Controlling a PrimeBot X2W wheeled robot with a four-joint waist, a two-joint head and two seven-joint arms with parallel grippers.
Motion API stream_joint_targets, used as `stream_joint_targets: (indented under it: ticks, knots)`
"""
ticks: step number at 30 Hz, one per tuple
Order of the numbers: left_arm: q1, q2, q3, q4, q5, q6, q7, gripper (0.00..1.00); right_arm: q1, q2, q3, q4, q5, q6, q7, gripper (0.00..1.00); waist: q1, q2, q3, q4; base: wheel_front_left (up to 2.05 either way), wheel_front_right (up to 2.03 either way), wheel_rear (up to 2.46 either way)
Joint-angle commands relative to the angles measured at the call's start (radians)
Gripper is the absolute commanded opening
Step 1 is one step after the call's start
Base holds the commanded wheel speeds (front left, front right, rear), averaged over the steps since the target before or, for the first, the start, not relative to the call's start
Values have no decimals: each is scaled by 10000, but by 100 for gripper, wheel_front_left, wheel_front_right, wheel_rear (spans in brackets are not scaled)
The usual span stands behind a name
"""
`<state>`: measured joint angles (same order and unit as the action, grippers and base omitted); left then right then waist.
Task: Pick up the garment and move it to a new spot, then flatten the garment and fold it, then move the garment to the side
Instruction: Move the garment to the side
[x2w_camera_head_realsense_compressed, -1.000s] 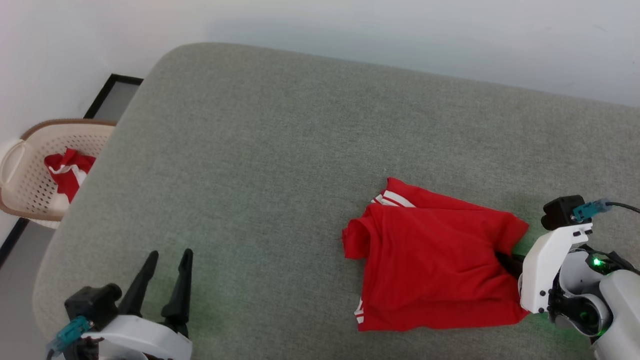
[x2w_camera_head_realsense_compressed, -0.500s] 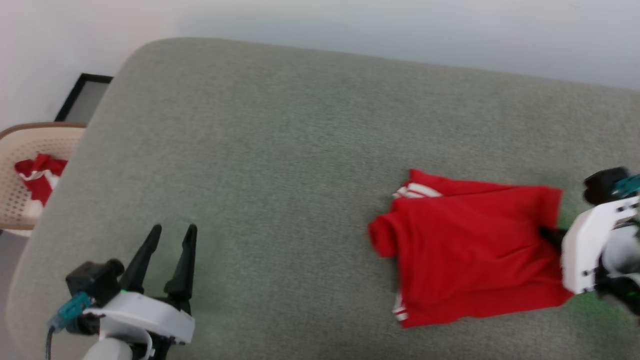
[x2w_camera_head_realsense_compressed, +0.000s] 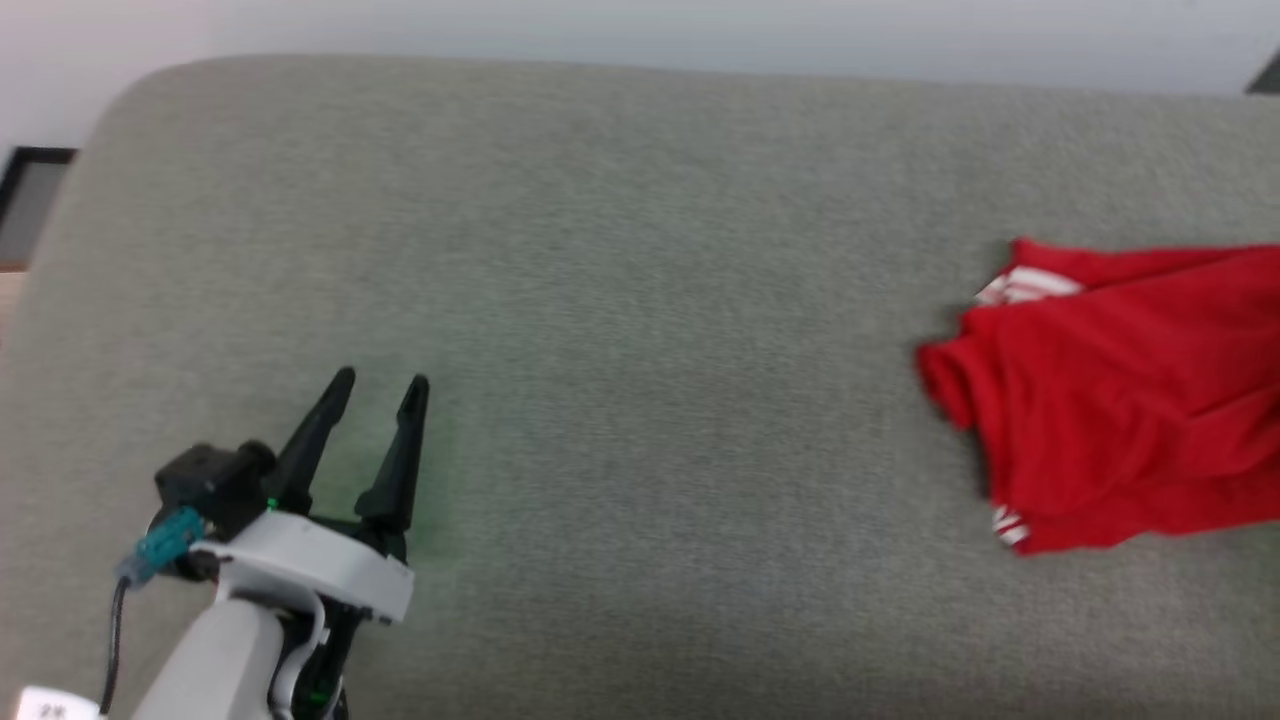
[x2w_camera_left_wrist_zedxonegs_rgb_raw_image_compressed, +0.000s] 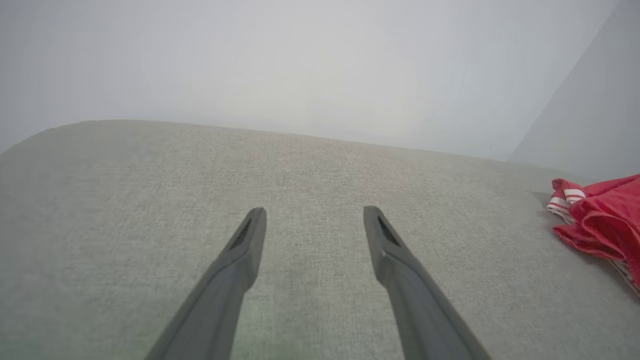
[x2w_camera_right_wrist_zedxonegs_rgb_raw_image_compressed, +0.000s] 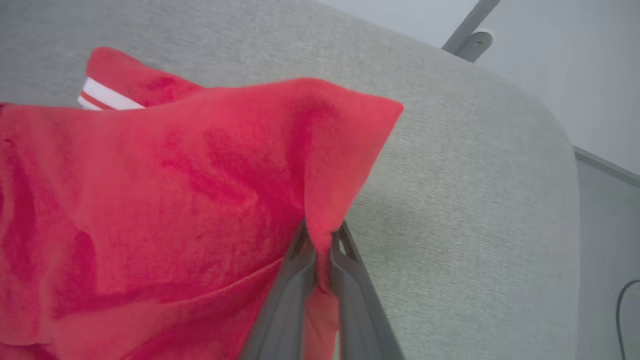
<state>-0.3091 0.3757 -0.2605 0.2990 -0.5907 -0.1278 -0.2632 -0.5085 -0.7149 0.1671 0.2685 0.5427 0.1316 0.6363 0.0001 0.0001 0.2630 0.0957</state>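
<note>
**Ana:** Red cloth, then. Where does it lie?

**Ben:** On the grey-green padded surface (x2w_camera_head_realsense_compressed: 640, 250), at the far right of the head view. The garment (x2w_camera_head_realsense_compressed: 1120, 400) is folded into a rough block with a plain red side up, and its right part runs off the picture's edge. A bit of striped trim (x2w_camera_head_realsense_compressed: 1010, 288), red and white, peeks out at its upper left corner.

**Ana:** And the right end effector?

**Ben:** In the right wrist view the right end effector (x2w_camera_right_wrist_zedxonegs_rgb_raw_image_compressed: 324, 240) has its two fingers pressed together on a fold of the garment (x2w_camera_right_wrist_zedxonegs_rgb_raw_image_compressed: 150, 200). The pinch sits just below a pointed corner of cloth that stands up above the tips. Most of the cloth spreads to the left of the fingers in that view, and bare padding lies to their right.

**Ana:** The left one?

**Ben:** The left end effector (x2w_camera_head_realsense_compressed: 380, 380) is at the lower left of the head view, over the padding, with its fingers spread. The garment is well apart from it, off to its right. The left wrist view agrees: the left end effector (x2w_camera_left_wrist_zedxonegs_rgb_raw_image_compressed: 315, 211) gapes with bare weave showing between the tips, and the garment (x2w_camera_left_wrist_zedxonegs_rgb_raw_image_compressed: 607, 220) lies bunched at the right edge with its trim turned this way.

**Ana:** Do those fingers touch the padding?

**Ben:** No, they are held above it.
</note>
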Motion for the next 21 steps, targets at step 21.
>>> stream_joint_targets:
  ticks: [21]
  knots:
    - [-1932, 578, -1223, -120, -107, -35, -11, 100, -2183, -2152, 681, 1924, -1472, -20, -2522, 0, -1, -1, 1994, -1869, 0, 0, 0]
